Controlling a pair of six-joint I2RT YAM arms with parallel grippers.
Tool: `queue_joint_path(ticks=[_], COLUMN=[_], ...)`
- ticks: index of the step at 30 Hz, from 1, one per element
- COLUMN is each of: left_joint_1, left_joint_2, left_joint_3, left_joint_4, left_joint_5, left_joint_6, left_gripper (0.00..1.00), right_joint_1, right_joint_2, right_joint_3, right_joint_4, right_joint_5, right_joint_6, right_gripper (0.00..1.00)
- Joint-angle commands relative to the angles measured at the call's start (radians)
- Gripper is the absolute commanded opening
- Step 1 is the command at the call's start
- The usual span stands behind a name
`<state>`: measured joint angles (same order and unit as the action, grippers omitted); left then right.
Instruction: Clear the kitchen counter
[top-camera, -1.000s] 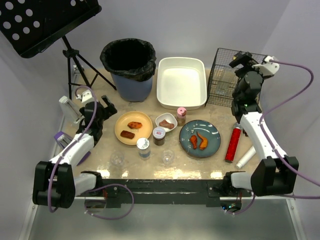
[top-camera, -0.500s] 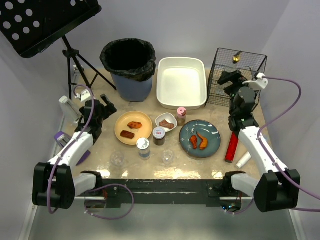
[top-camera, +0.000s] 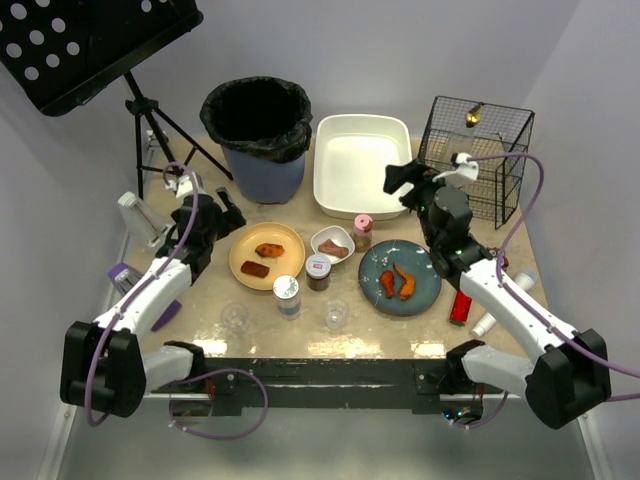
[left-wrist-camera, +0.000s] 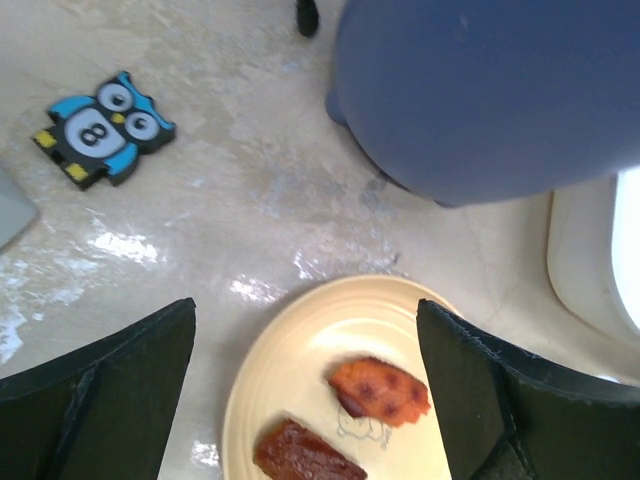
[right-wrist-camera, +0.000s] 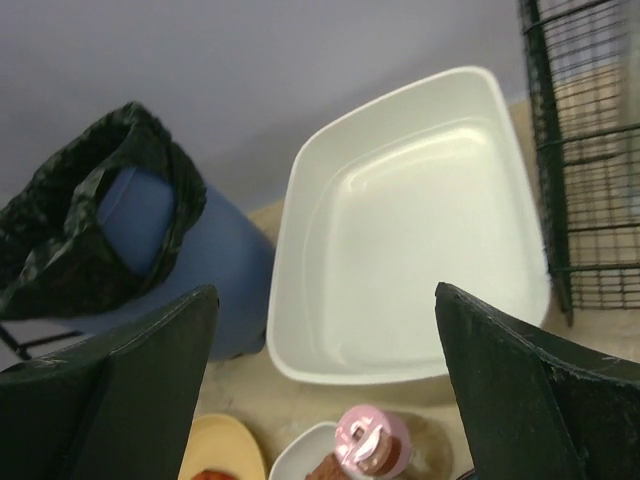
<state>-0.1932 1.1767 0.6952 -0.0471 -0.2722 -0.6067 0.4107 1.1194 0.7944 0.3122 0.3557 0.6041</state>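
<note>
Since a second ago: the right arm has swung off the wire basket (top-camera: 490, 125) at upper right and gone leftward. The right gripper (top-camera: 401, 186) now hangs over the near right corner of the white tub (top-camera: 362, 160). The left gripper (top-camera: 222, 212) has crept slightly up and right, to the far left edge of the yellow plate (top-camera: 240, 252). Nothing on the counter has shifted.

Both grippers: jaws spread wide, nothing held. In the left wrist view the yellow plate lies below the gap, bearing two browned food pieces (left-wrist-camera: 378, 390). In the right wrist view the tub sits framed between the fingers.

Kitchen counter (top-camera: 200, 300): beige mottled top filling mid-frame, its dark front edge just above the arm bases.

Near row:
- clear glass (top-camera: 234, 317) at lower left
- second glass (top-camera: 336, 314) at lower centre
- silver-lidded jar (top-camera: 287, 294) between them, slightly behind
- red cylinder (top-camera: 461, 305) and white tube (top-camera: 484, 323) at lower right, both partly under the right arm

Middle row, left to right:
- yellow plate
- white-lidded jar (top-camera: 318, 270)
- small white bowl (top-camera: 332, 243) holding a brown piece
- pink-lidded jar (top-camera: 362, 231)
- blue-grey plate (top-camera: 428, 268) with two orange-brown pieces (top-camera: 395, 282)

An owl-shaped tile marked 8 (left-wrist-camera: 103, 128) shows at the upper left of the left wrist view, apart from the plate.

Far row:
- blue bin with black liner (top-camera: 258, 140) at upper centre-left
- the tub just right of it
- the basket at upper right, with a small brass-coloured object (top-camera: 474, 113) on top, too small to identify

Black perforated music stand (top-camera: 80, 45) in the upper left corner.
</note>
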Motion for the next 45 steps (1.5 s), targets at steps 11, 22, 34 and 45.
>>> queue_joint_path(ticks=[11,22,34,45], left_joint_1=[-0.147,-0.152,-0.152,-0.152], left_joint_2=[-0.114,-0.091,-0.063,-0.052], left_joint_3=[-0.08,-0.074,-0.088,-0.091], left_joint_4=[0.013,-0.01,0.016,0.03], left_joint_5=[0.097,0.091,0.11,0.131], left_joint_6=[0.024,0.058,0.048,0.058], left_gripper=[0.97,0.97,0.97,0.97], right_joint_1=[0.238,0.502,0.686,0.841], right_joint_2=[-0.015,0.085,0.175,0.321], right_joint_3=[-0.015,0.132,0.207,0.316], right_joint_4=[-0.183,-0.311,-0.386,-0.493], right_joint_5=[-0.155,-0.212,-0.189,0.031], right_joint_6=[-0.07,-0.116,-0.081,-0.092], right_gripper=[0.94,0.99,0.99,0.99])
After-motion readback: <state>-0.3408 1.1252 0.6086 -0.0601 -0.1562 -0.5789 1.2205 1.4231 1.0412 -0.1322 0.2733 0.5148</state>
